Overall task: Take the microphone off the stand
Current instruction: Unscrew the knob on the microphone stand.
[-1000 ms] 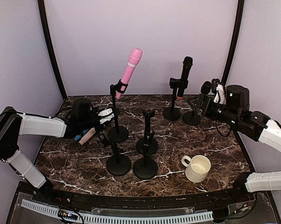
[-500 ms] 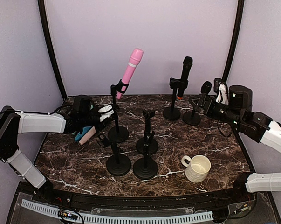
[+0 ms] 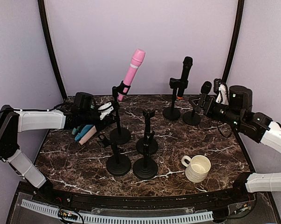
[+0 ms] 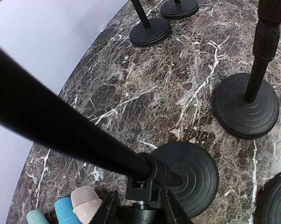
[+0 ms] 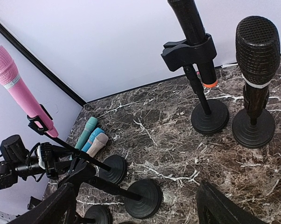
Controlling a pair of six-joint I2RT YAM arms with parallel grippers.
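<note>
A pink microphone (image 3: 133,70) sits tilted in the clip of a black stand (image 3: 119,135) at the left centre; it also shows in the right wrist view (image 5: 17,79). My left gripper (image 3: 107,111) is shut on this stand's pole, and in the left wrist view (image 4: 141,205) the jaws clamp the pole's collar (image 4: 147,179) above its round base. My right gripper (image 3: 198,103) is open and empty at the back right, wide apart in its own view (image 5: 138,210). Two black microphones (image 3: 184,74) (image 3: 205,88) stand in stands in front of it.
Teal, blue and beige microphones (image 3: 84,133) lie on the marble table's left side. Three empty black stands (image 3: 148,135) (image 3: 118,158) (image 3: 145,161) stand in the middle. A cream cup (image 3: 196,168) sits front right. Purple walls close the back and sides.
My left gripper has moved slightly with the pole, and the pink microphone's stand has shifted a little right. The right gripper rose slightly, then held still.
</note>
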